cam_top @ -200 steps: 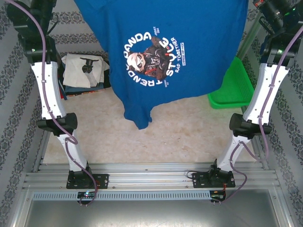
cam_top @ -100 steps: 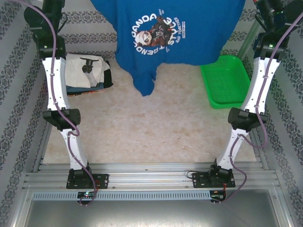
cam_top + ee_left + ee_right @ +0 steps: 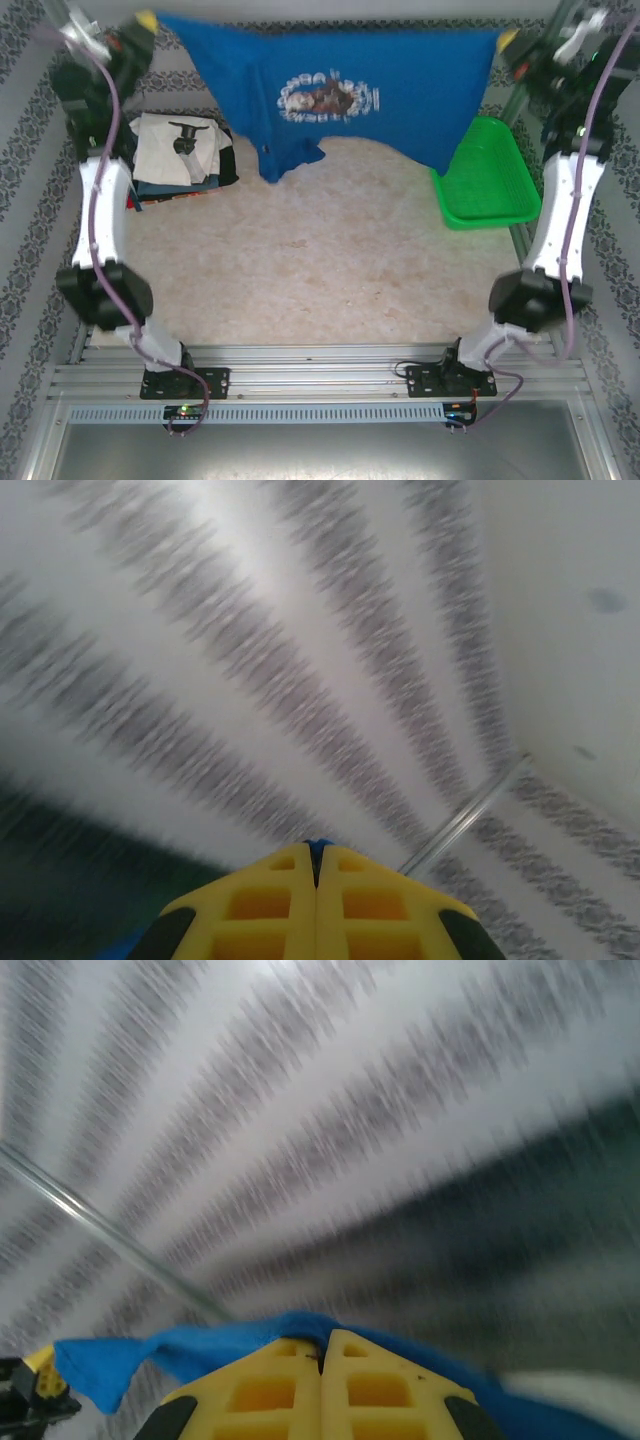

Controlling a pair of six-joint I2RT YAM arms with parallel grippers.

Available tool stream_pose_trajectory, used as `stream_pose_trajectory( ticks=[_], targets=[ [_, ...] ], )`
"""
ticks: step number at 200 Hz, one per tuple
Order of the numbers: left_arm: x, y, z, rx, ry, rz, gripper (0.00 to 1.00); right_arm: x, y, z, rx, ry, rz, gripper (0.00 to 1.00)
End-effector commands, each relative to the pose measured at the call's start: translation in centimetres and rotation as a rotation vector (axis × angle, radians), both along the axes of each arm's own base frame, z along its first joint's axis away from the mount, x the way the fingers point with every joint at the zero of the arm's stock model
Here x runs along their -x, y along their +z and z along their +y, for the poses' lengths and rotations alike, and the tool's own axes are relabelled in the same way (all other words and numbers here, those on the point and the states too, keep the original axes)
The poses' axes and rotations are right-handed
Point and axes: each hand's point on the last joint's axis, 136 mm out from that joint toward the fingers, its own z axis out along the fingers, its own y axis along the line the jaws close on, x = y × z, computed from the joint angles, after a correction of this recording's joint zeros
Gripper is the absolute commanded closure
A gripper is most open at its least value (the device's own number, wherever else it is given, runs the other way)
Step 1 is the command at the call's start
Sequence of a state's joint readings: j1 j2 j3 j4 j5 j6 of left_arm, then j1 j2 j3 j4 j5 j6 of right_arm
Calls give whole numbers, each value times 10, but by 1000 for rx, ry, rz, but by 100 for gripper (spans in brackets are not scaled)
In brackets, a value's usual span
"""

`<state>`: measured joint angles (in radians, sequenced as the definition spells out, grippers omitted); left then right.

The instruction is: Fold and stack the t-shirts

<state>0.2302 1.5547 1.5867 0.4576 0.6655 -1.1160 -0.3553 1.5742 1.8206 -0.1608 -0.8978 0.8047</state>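
The table (image 3: 330, 290) has a beige speckled top, and striped grey-and-white cloth lines its sides. On its right part lies the green basket (image 3: 490, 190), which serves here as the reference. Left of the basket, the blue t-shirt (image 3: 410, 90) hangs spread in the air between the two arms. It hides the basket's far left corner in the top view. Its round panda graphic (image 3: 330, 97) faces the top camera, and one end droops toward the table.

The right gripper (image 3: 507, 40) is high in the air, beyond the basket in the top view, clenched on an upper corner of the blue t-shirt. In the right wrist view its yellow fingers (image 3: 260, 1390) press together with blue cloth squeezed between them. The left gripper (image 3: 145, 20) is far to the left of the basket and is also clenched on the blue t-shirt. A thin bit of blue shows at its closed tips in the left wrist view.

The stack of folded t-shirts (image 3: 180, 150), with a white one on top, sits on the table well left of the basket.
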Motion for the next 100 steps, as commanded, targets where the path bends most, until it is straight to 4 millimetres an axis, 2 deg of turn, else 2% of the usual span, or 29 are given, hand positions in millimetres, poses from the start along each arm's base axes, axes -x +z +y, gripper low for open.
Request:
stream_pose_trajectory(
  ticks=[1,3,10,23,34,49,65,100],
  targets=[
    [51,-91,7,-60,77,87,100,32,-104,7,84,22,137,100],
    [56,-101,8,-51,88,103,100,36,-107,10,91,29,140,100],
    [73,-137,11,-34,121,169,100,50,-143,15,101,47,208,100],
    [106,-204,16,-28,198,335,100,79,-192,23,140,55,320,100],
    [134,-244,15,-22,239,442,100,100,-226,31,182,45,398,100],
    [174,-285,13,0,293,571,100,122,-264,43,151,61,477,100],
    [212,-318,12,16,349,692,100,150,-303,49,146,72,609,100],
    [291,-368,22,23,536,947,100,189,-336,63,93,78,789,100]
  ],
)
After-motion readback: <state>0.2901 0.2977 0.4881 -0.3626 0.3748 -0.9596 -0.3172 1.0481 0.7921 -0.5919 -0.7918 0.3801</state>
